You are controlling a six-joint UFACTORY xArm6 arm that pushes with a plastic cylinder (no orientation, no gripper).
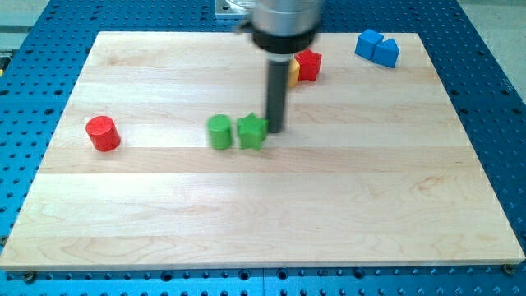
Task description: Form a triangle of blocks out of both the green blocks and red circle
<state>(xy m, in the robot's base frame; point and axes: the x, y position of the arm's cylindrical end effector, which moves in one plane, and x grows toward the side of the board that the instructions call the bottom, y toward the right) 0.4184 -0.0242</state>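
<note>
A green round block [219, 131] and a green star-like block [251, 131] sit side by side near the board's middle, almost touching. A red round block [103, 133] stands alone at the view's left, well apart from the greens. My tip [274, 130] is down on the board right at the right side of the green star-like block, touching or nearly touching it. The dark rod rises from there to the arm's head at the view's top.
A red star-like block [308, 65] and a yellow block [292, 72], partly hidden by the rod, sit at the view's top centre. Two blue blocks [377, 48] lie at the top right. The wooden board [263, 214] lies on a blue perforated table.
</note>
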